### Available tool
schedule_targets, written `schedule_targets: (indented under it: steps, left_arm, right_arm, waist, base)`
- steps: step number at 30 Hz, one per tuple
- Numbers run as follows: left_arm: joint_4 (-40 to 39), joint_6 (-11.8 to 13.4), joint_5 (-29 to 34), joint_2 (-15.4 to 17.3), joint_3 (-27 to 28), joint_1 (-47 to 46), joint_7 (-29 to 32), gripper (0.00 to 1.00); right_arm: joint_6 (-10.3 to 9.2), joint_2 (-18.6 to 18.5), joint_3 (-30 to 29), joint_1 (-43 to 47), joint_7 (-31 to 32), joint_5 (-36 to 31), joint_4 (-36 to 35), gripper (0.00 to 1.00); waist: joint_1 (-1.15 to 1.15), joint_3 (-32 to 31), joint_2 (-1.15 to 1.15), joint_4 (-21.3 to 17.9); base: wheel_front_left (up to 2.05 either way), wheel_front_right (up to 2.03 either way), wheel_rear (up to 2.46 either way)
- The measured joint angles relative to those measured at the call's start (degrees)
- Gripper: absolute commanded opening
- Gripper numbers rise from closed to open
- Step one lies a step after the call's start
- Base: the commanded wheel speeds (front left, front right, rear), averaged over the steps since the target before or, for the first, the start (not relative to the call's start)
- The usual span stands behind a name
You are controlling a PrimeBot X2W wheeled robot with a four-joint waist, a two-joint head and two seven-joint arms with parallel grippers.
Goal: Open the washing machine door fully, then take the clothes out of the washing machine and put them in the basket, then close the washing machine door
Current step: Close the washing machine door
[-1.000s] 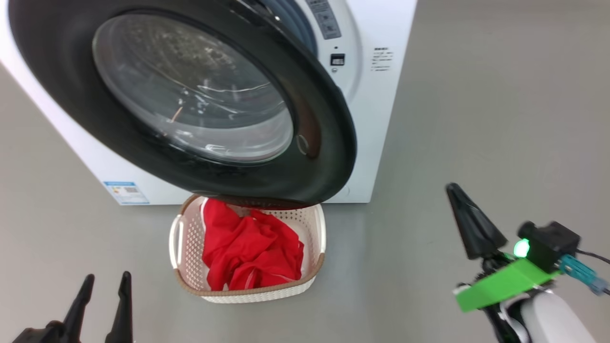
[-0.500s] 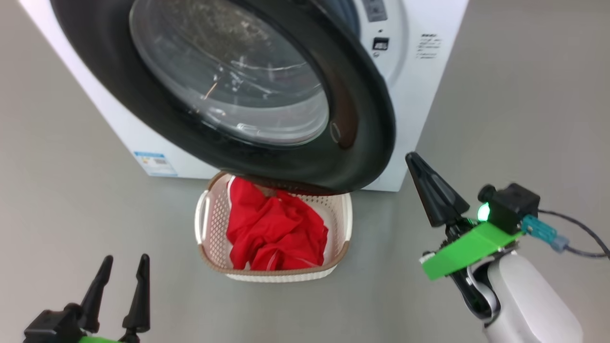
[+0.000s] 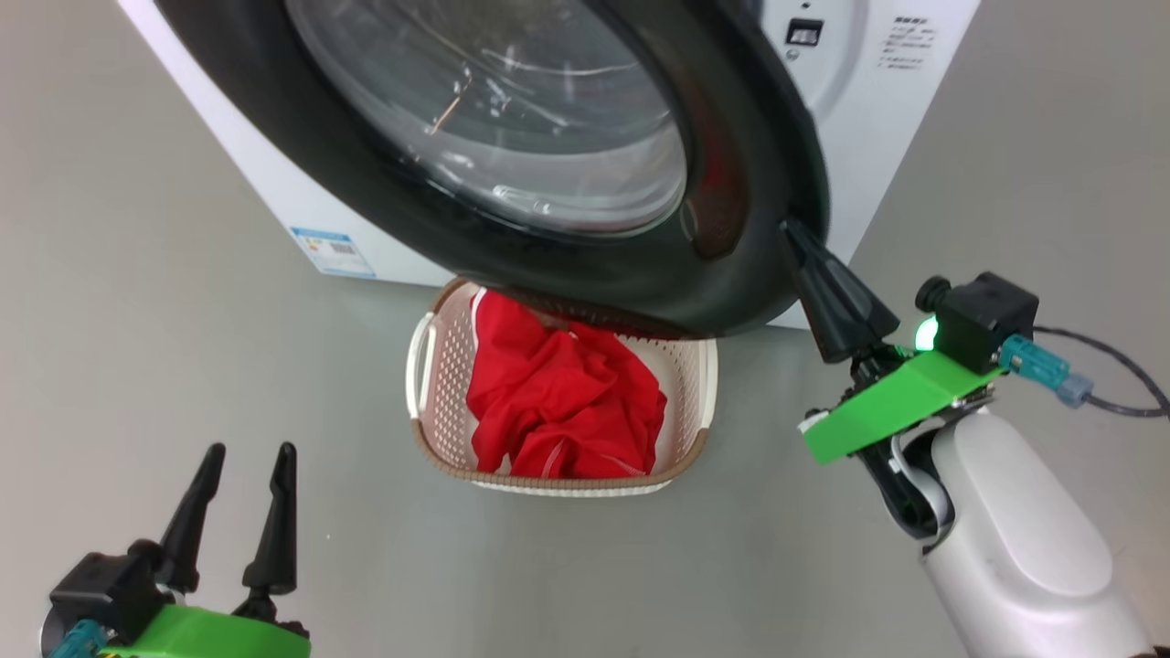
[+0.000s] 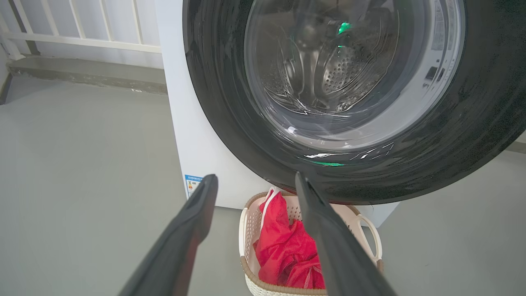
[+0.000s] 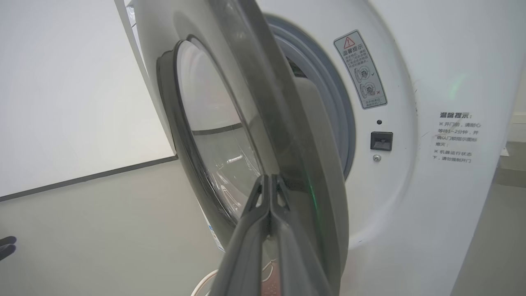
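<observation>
Left gripper (image 3: 250, 450): is hanging well short of the large round glossy black washing machine door (image 3: 512, 119) with its clear glass window, on the robot's side of it and to the left, two long dark fingers spread apart, holding nothing.
Basket (image 3: 445, 384): the small cream perforated plastic one with a brown rim is sitting on the grey floor (image 3: 183, 320), its far end tucked under the door's lower rim.
Clothes (image 3: 567, 402): bright red soft garments are lying heaped in the basket, below the door.
Right gripper (image 3: 791, 228): is pointing at the door's free right edge, fingers pressed together into one wedge, pinching nothing, tip seemingly touching that rim.
Door: is standing swung out, apparently hinged on its left and facing the robot; being round, it has no long axis.
Deciding relation: the free edge is lying directly ahead of the right arm, clearly the nearer one; closing is likely calling for a push toward the opening behind.
Washing machine (image 3: 868, 137): the big white front-loader is standing behind the door, its grey rubber gasket (image 5: 328, 82) showing past the door's edge.
</observation>
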Motion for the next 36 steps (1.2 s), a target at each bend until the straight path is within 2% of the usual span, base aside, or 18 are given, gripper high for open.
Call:
schedule_targets:
  steps: [16,27,36]
  left_arm:
    - [-1.3,0.0,-0.2,-0.4,-1.3,-3.7,0.0,1.0]
    - [-2.0,0.0,-0.6,-0.6,-2.5,-6.6,0.0,1.0]
    - [-2.1,0.0,-0.9,-0.8,-3.0,-7.9,0.0,1.0]
  right_arm:
    - [0.01,0.3,-6.2,-8.6,0.0,-0.4,1.8,0.0]
    - [0.01,-0.3,-11.3,-15.2,0.0,-3.0,3.3,0.0]
    - [0.11,1.1,-14.9,-18.6,0.0,-4.9,3.1,0.0]
  waist:
    - [0.0,5.2,0.0,1.8]
    - [0.0,9.6,0.0,3.4]
    - [0.0,11.9,0.0,4.4]
  base:
    - [0.0,0.0,0.0]
    - [0.0,0.0,0.0]
    - [0.0,0.0,0.0]
